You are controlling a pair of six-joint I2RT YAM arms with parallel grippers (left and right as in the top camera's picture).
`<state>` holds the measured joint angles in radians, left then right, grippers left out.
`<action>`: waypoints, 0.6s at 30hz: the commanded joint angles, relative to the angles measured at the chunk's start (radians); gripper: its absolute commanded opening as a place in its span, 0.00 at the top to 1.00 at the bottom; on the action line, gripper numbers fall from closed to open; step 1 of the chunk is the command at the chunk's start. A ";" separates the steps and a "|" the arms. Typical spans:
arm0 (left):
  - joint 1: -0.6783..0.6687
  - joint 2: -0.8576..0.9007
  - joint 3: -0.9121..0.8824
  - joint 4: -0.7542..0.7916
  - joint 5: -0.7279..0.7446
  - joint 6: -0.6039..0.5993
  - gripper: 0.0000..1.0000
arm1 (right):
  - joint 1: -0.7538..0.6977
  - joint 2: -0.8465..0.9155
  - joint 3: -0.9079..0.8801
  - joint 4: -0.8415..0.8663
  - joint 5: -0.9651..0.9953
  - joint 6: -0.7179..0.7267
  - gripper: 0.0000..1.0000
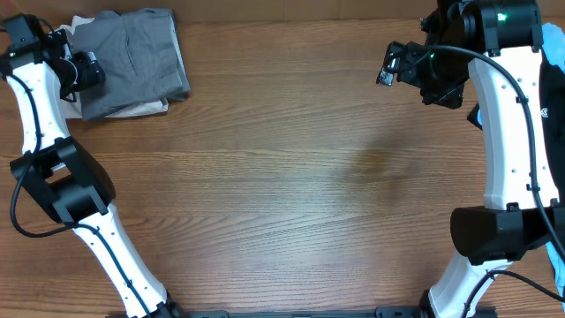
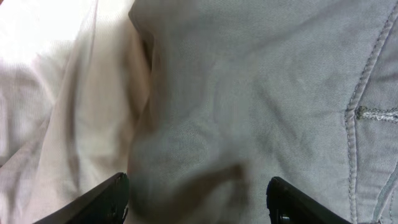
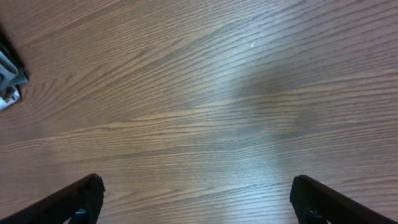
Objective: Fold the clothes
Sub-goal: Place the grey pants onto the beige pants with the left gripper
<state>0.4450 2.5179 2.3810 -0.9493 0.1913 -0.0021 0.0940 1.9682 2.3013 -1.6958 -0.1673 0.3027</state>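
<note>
I log left gripper (image 2: 198, 198) jaws spread wide, empty, over grey garment (image 1: 139, 53), far left | right gripper (image 3: 198, 198) likewise, far right

Wooden table (image 1: 291, 177); folded grey trousers (image 1: 141, 53) on pale garment (image 1: 132, 108), far-left corner.

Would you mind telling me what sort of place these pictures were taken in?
Probably a robotics lab bench rather than a home: a white-and-black left robot arm and a matching right robot arm stand at a wood-grain table, where a folded grey garment lies on a cream cloth.
</note>
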 commanded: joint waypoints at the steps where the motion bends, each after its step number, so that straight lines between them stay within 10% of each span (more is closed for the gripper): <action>1: -0.004 0.051 0.010 -0.014 0.008 0.000 0.26 | 0.002 -0.029 -0.001 0.002 0.009 0.004 0.00; 6: -0.004 0.060 0.010 -0.004 -0.018 0.011 0.30 | 0.002 -0.029 -0.001 0.002 0.009 0.004 0.00; 15: 0.001 0.061 0.010 0.000 -0.046 0.025 0.63 | 0.002 -0.029 -0.001 0.002 0.010 0.004 0.00; 18: 0.002 0.048 0.013 0.006 -0.081 0.025 0.88 | 0.002 -0.029 -0.001 0.002 0.010 0.004 0.00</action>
<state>0.4450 2.5683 2.3810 -0.9508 0.1585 0.0097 0.0940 1.9682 2.3013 -1.6951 -0.1673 0.3031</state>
